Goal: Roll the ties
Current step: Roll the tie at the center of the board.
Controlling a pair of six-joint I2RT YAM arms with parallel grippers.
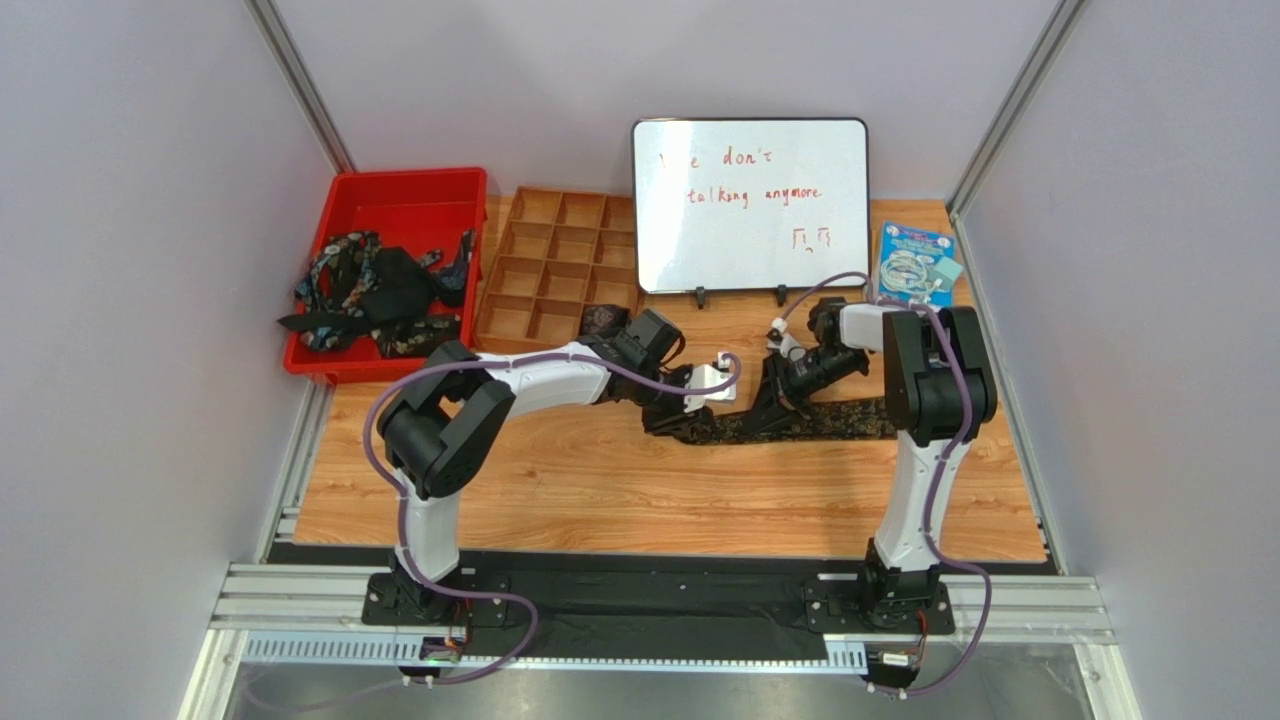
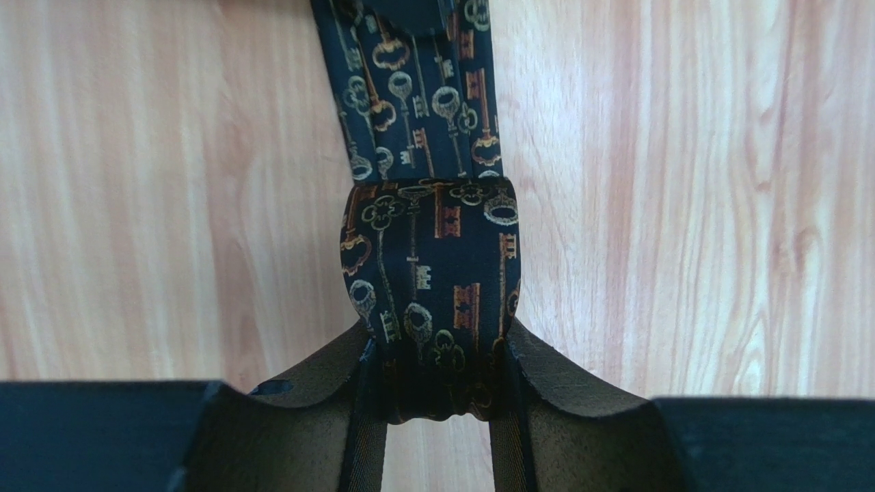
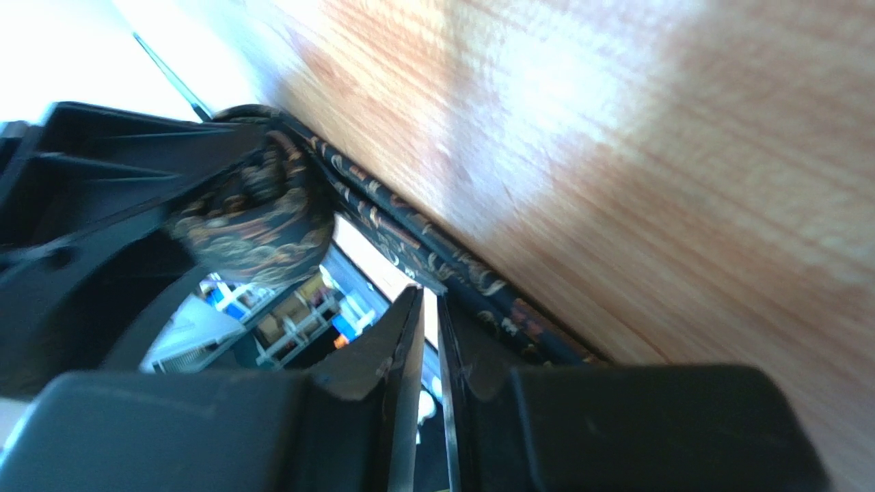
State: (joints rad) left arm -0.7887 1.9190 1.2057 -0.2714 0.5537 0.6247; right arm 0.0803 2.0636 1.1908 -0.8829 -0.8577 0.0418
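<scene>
At the upper left of the top view a red bin [image 1: 398, 177] holds a tangled heap of dark patterned ties [image 1: 376, 285], one of which spills over its left rim. Just to its right lies a wooden tray [image 1: 549, 263] split into many small compartments, most of which show a bare bottom. A small dark bundle [image 1: 606, 320] sits at the tray's lower right corner; whether it lies inside a compartment cannot be told.

A whiteboard [image 1: 751, 203] stands at upper centre. Its red handwriting reads "don't" on the top line and "talking anymore" beneath; the start of the top line is lost in glare, and a few small red marks sit at its lower right. A blue packet [image 1: 914, 267] lies to the right of the board, its print too small to read.

One tie [image 1: 842, 420] is stretched flat across the middle of the desk [image 1: 601, 480]. The left wrist view shows a navy cloth woven with gold keys, its end rolled into a coil [image 2: 431, 277]. The left tool [image 2: 436, 349] is clamped on that coil from both sides.

In the right wrist view the right tool [image 3: 431, 302] has its fingers nearly together, with only a thin slit of light between them. The tie's strip [image 3: 483, 292] runs just past the tips, and I cannot tell whether they pinch it.
</scene>
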